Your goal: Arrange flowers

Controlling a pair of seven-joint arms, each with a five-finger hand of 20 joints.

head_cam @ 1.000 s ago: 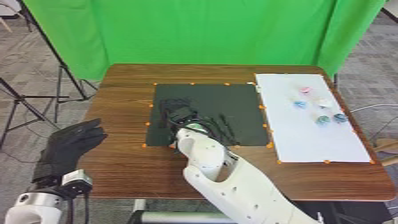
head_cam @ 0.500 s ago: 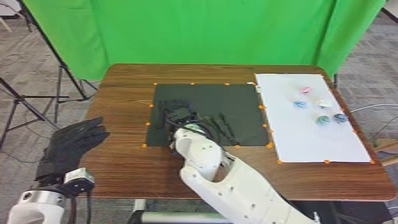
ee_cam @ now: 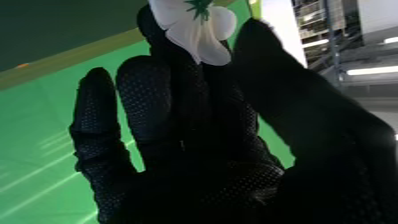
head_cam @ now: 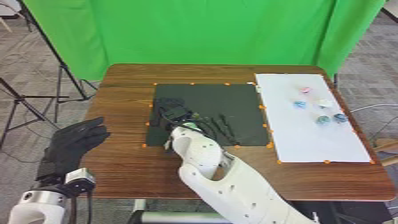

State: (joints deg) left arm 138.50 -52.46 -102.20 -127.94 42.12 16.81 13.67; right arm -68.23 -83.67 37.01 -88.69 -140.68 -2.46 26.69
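Pinching a white flower [ee_cam: 188,34] between thumb and fingers, my right hand [head_cam: 171,111] moved slightly left over the black mat [head_cam: 209,95]. The other flowers [head_cam: 322,120] stayed on the white sheet [head_cam: 311,145].

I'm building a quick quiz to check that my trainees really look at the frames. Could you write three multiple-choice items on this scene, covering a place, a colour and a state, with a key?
1. Where is the right hand?
A) over the white sheet
B) over the black mat
C) beyond the table's far edge

2. What colour are the petals of the flower at its fingertips?
A) white
B) red
C) yellow

3. How is the left hand?
A) clenched in a fist
B) gripping a flower
C) fingers extended, holding nothing

Key:
1 B: the head view shows it above the mat.
2 A: the right wrist view shows pale white petals.
3 C: in the head view its fingers point forward, with nothing in them.
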